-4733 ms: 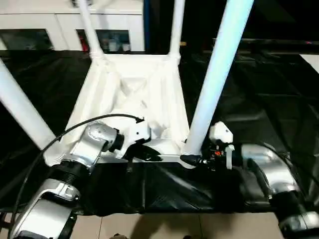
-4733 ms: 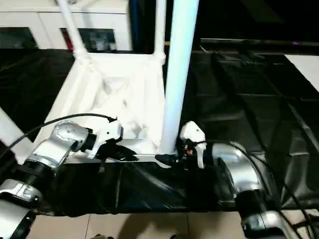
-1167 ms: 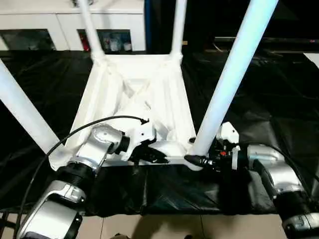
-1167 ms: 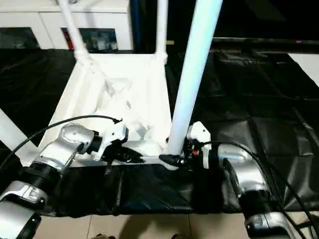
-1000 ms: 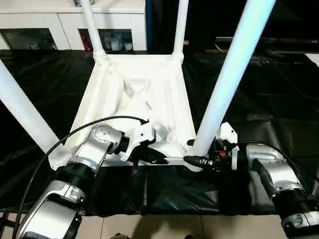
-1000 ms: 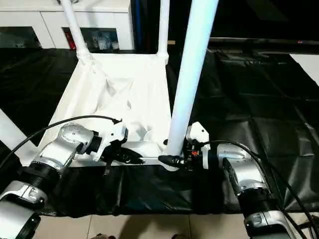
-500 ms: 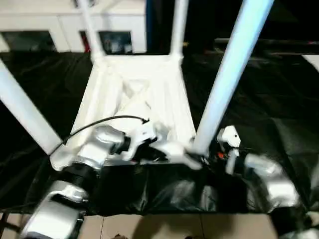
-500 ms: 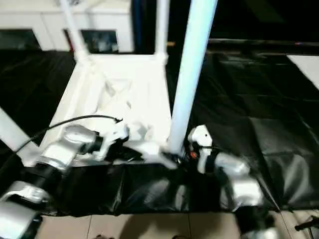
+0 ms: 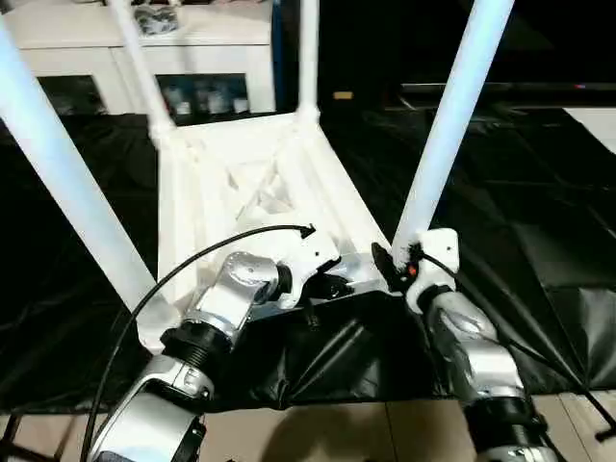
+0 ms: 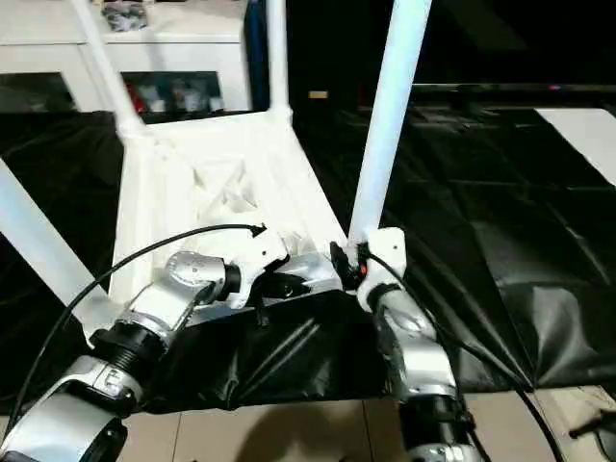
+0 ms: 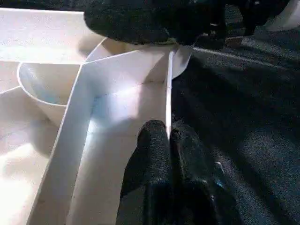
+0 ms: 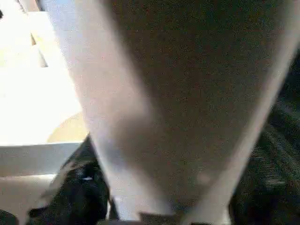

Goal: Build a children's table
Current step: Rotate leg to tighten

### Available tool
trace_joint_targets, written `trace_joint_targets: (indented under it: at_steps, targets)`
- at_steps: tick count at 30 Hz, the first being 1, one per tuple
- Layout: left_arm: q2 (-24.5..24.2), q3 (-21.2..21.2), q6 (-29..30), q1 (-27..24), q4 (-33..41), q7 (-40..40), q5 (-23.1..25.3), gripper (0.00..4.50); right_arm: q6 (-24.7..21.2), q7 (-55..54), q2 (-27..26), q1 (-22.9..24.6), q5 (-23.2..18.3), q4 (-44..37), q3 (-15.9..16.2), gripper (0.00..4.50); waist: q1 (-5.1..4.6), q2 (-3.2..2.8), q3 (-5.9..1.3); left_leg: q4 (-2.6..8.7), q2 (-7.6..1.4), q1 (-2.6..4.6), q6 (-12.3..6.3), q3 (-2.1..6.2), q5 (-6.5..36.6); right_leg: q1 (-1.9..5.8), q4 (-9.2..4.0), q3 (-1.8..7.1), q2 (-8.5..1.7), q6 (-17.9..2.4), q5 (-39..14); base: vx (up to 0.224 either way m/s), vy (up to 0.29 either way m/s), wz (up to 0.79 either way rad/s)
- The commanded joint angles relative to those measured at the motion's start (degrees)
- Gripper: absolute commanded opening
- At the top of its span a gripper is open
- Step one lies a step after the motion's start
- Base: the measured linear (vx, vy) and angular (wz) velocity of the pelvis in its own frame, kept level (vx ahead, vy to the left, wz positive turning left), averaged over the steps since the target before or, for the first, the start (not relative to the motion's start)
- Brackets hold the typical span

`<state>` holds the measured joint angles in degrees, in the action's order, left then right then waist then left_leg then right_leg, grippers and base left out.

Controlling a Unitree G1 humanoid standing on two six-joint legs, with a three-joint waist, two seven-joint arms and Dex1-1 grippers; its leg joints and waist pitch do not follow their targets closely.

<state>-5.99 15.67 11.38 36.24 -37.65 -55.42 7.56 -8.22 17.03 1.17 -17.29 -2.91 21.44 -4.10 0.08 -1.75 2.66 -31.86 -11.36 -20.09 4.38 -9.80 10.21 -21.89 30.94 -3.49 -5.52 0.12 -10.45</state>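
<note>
legs [image 9: 452,125], 4, rise from 1 tabletop [image 9: 241,183]; left hand [image 11: 168,136] pinches its rim, right hand [image 9: 393,268] unclear.

Silver ribbed forearms [image 9: 221,313] carry white wrist housings [image 9: 435,252], black cables [image 9: 173,279] and black fingers [image 11: 154,159].

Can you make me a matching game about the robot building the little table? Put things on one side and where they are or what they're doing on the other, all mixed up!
Things:
1. white plastic tabletop
2. left gripper
3. right gripper
4. white glass-door cabinet

Places or states:
A. at the back, beyond the black sheet
B. upside down, legs pointing up
C. shut on the tabletop's thin near edge
D. at the foot of the near white tube leg

Pairs: 1-B, 2-C, 3-D, 4-A
</note>
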Motion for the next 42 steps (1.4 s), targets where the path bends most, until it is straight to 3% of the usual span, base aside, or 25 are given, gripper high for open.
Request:
trace_joint_targets:
  at_steps: [1, 5, 8, 13, 14, 15, 17, 18, 19, 20, 21, 24, 30, 35, 42]
  targets:
    - [3.74, 4.29, -0.78, -1.26, -0.4, -1.51, -1.23, 0.0, -1.29, 6.06, -2.16, -0.29, -2.18, 1.22, 4.99, 3.48, -0.4, 0.53, -1.36, 5.08, -1.05, 0.36, -1.07, 0.92, 28.18, 0.31, -4.98, 1.1, -2.19, -4.73, -31.98, 0.0, 0.0, 0.0]
    - [-0.6, 3.45, -2.79, -1.4, 0.01, -6.86, -1.99, 0.0, 2.2, 20.18, 7.19, -0.02, -1.38, -0.64, 8.88, 3.65, -0.02, 0.87, -1.64, 4.93, -1.19, -0.17, -2.59, 0.65, 24.92, 0.91, -4.38, 1.63, -2.27, -6.24, -27.5, 0.0, 0.0, 0.0]
    - [-1.76, 3.27, -3.23, -1.41, 0.12, -8.32, -2.15, 0.0, 3.28, 24.23, 9.29, 0.02, -1.89, -0.98, 9.28, 3.65, 0.21, 1.02, -2.04, 4.5, -1.25, -0.55, -4.09, 0.12, 19.37, 1.28, -3.46, 2.04, -2.29, -9.59, -19.53, 0.0, 0.0, 0.0]
    - [-5.89, 2.87, -4.52, -1.36, 0.82, -15.2, -3.45, 0.0, 4.34, 41.3, 17.52, 0.17, -5.1, -1.62, 10.93, 3.65, 0.77, 1.16, -2.52, 3.4, -1.37, -0.36, -7.18, -0.55, 12.99, 1.47, -2.43, 2.26, -2.26, -13.89, -10.76, 0.04, -0.022, 0.06]
    - [-6.3, 2.98, -4.62, -1.3, 0.75, -15.92, -3.5, 0.0, 4.3, 43.52, 18.6, 0.13, -5.57, -1.55, 11.4, 3.65, 0.98, 1.14, -3.18, 2.77, -1.26, -0.96, -9.2, -0.53, 7.19, 2.18, -0.97, 2.18, -2.09, -15.97, -1.72, 0.059, -0.041, 0.04]
    - [-7.08, 3.27, -5.09, -1.17, 0.54, -17.35, -3.54, 0.0, 4.45, 47.15, 20.45, -0.09, -6.02, -1.18, 12.33, 3.65, 1.4, 1.01, -3.18, 2.4, -1.31, -0.94, -10.68, -0.72, 4.65, 2.09, -0.66, 1.92, -1.94, -17.1, 2.44, 0.0, 0.0, 0.0]
    - [-7.44, 3.46, -5.39, -1.1, 0.41, -18.03, -3.58, 0.0, 4.67, 48.71, 21.25, -0.28, -6.11, -0.86, 12.81, 3.65, 1.74, 0.91, -3.15, 2.17, -1.44, -0.97, -11.56, -0.92, 3.2, 2.03, -0.26, 1.8, -1.91, -17.81, 5.07, 0.0, 0.0, 0.0]
    - [-7.84, 3.68, -5.57, -1.05, 0.48, -18.83, -3.65, 0.0, 4.75, 49.8, 21.68, -0.73, -6.14, -0.23, 12.94, 3.65, 2.09, 1.05, -2.93, 2.12, -1.46, -0.98, -11.56, -1.03, 3.73, 1.94, -0.29, 1.71, -1.91, -17.8, 4.32, 0.0, 0.0, 0.0]
    - [-8.3, 3.85, -5.91, -0.99, 0.5, -19.69, -3.72, 0.0, 4.53, 51.01, 21.83, -1.37, -6.28, 0.54, 12.77, 3.49, 2.26, 1.61, -2.65, 2.3, -1.5, -1.01, -10.3, -0.98, 6.3, 2.01, -0.48, 1.6, -2.06, -16.99, -1.32, 0.0, 0.0, 0.0]
    - [-8.3, 3.85, -5.91, -0.99, 0.5, -19.69, -3.72, 0.0, 4.53, 51.01, 21.83, -1.37, -6.28, 0.54, 12.77, 3.49, 2.26, 1.61, -2.65, 2.3, -1.5, -1.01, -10.3, -0.98, 6.3, 2.01, -0.48, 1.6, -2.06, -16.99, -1.32, 0.0, 0.0, 0.0]
    - [-9.26, 3.97, -6.28, -0.57, 0.17, -21.54, -4.18, 0.0, 4.33, 53.56, 22.08, -3.42, -6.6, 3.03, 12.67, 3.39, 2.34, 1.26, -2.61, 2.52, -1.75, -0.66, -8.89, -0.95, 8.16, 1.74, -0.86, 1.61, -2.15, -16.48, -6.2, 0.0, 0.0, 0.0]
    - [-10.06, 4.13, -6.79, -0.15, -0.34, -23.02, -4.34, 0.0, 4.38, 55.29, 22.29, -5.07, -6.9, 5.09, 12.84, 3.09, 2.22, 1.17, -2.41, 2.83, -1.82, -0.53, -6.79, -0.83, 10.89, 1.67, -1.13, 1.64, -2.05, -15.77, -10.21, 0.0, 0.0, 0.0]
    - [-10.82, 3.82, -7.28, 0.18, -1.07, -23.97, -4.4, 0.0, 3.68, 57.57, 22.33, -5.75, -7.72, 5.69, 13.76, 2.64, 2.13, 1.41, -2.43, 2.83, -1.86, -0.62, -6.36, -0.81, 9.81, 1.73, -0.69, 1.74, -1.97, -16.31, -6.41, 0.0, 0.0, 0.0]
    - [-11.0, 3.81, -7.0, 0.06, -1.19, -24.51, -4.85, 0.0, 3.48, 58.62, 21.76, -5.47, -7.77, 5.52, 14.16, 2.61, 2.24, 1.52, -2.42, 2.68, -1.75, -0.71, -7.08, -0.91, 8.79, 1.87, -0.56, 1.72, -2.06, -16.88, -4.82, 0.0, 0.0, 0.0]
    - [-10.22, 3.63, -6.22, -0.22, -1.14, -23.21, -4.91, 0.0, 1.63, 57.25, 20.24, -3.17, -10.07, 2.59, 13.36, 2.61, 2.3, 1.36, -2.48, 2.72, -1.86, -0.61, -6.74, -0.81, 9.07, 1.91, -0.55, 1.69, -2.0, -16.91, -5.18, 0.0, 0.0, 0.0]
